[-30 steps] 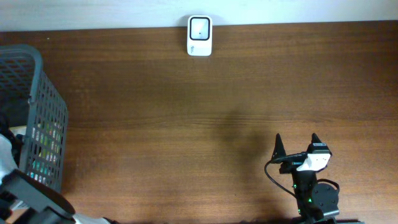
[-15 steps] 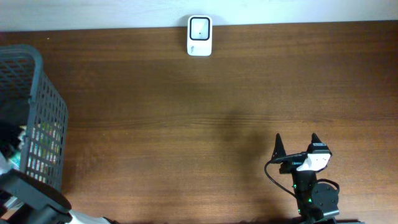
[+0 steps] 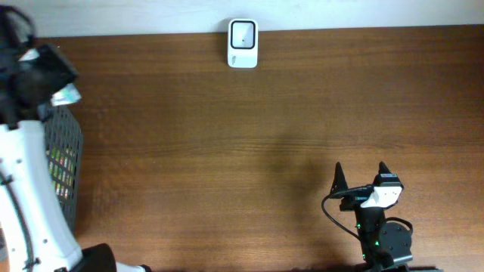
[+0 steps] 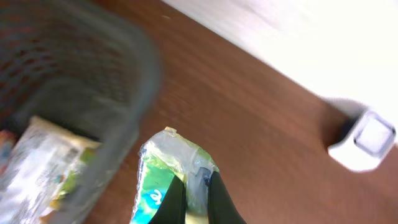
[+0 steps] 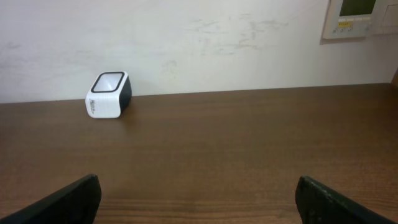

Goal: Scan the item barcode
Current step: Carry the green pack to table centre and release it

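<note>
Change is confined to the left side: a second ago the left arm was sunk low into the mesh basket with its jaws partly apart, and now the left gripper has been lifted above the basket's rim, clamped on a small packet. The pick is therefore judged done. What is left is the carry to the scanner, which stands at the far edge of the table, well apart from the packet. The packet is held in the air near the basket's far corner. It is seen as a crinkled plastic sachet, green and white with a clear sealed top edge, pinched by its lower part so that the top stands free. No barcode can be made out, the wrist view being blurred. A second packet is left lying in the basket. The right gripper is parked at the near edge, unmoved, its fingers spread wide with nothing between them.
</note>
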Robot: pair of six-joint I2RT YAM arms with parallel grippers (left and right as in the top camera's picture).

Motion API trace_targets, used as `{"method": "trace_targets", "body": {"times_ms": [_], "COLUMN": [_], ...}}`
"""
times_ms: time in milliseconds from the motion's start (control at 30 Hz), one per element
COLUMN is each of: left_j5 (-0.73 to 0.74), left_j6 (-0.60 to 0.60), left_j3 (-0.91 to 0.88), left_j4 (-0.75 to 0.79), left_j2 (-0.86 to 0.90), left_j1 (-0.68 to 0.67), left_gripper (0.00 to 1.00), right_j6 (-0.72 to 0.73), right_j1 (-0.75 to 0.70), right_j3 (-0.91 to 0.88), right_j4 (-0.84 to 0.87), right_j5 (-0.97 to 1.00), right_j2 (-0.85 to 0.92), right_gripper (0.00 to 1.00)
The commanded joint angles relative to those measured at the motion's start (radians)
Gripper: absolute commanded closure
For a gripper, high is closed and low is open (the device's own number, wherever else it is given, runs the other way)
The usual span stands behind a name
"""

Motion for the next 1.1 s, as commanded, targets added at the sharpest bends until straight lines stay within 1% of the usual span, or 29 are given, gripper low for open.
{"method": "trace_targets", "body": {"times_ms": [0, 133, 300, 367, 533, 733, 833, 933, 967, 1000, 1033, 1067], "left_j5": [-0.014, -0.016, -0.016, -0.016, -0.016, -0.016, -0.005, 0.022, 0.045, 0.045, 0.045, 0.044], "left_j6": [0.096, 0.119, 0.119, 0.119, 0.117, 0.079, 0.047, 0.047, 0.048, 0.05, 0.051, 0.051], "left_j3": [0.0, 0.0, 0.0, -0.001, -0.072, -0.215, -0.259, -0.262, -0.262, -0.259, -0.236, -0.177], "left_j4": [-0.019, -0.058, -0.085, -0.114, -0.154, -0.133, -0.115, -0.085, -0.068, -0.046, -0.052, -0.08], "left_j2": [0.045, 0.118, 0.213, 0.257, 0.377, 0.486, 0.499, 0.499, 0.499, 0.499, 0.499, 0.499], "left_j1": [-0.157, -0.298, -0.455, -0.49, -0.502, -0.502, -0.507, -0.529, -0.542, -0.56, -0.563, -0.562], "left_gripper": [1.0, 1.0, 1.0, 1.0, 1.0, 1.0, 1.0, 1.0, 0.79, 0.28, 0.13, 0.03], "right_j6": [0.007, 0.007, 0.007, 0.007, 0.007, 0.007, 0.007, 0.007, 0.007, 0.007, 0.007, 0.007], "right_j1": [-0.008, -0.008, -0.008, -0.008, -0.008, -0.008, -0.008, -0.008, -0.008, -0.008, -0.008, -0.008], "right_j3": [-0.005, -0.005, -0.005, -0.005, -0.005, -0.005, -0.005, -0.005, -0.005, -0.005, -0.005, -0.005], "right_j4": [-0.008, -0.008, -0.008, -0.008, -0.008, -0.008, -0.008, -0.008, -0.008, -0.008, -0.008, -0.008], "right_j5": [-0.002, -0.002, -0.002, -0.002, -0.002, -0.002, -0.002, -0.002, -0.002, -0.002, -0.002, -0.002], "right_j2": [-0.005, -0.005, -0.005, -0.005, -0.005, -0.005, -0.005, -0.005, -0.005, -0.005, -0.005, -0.005], "right_gripper": [0.01, 0.01, 0.01, 0.01, 0.01, 0.01, 0.01, 0.01, 0.01, 0.01, 0.01, 0.01]}}
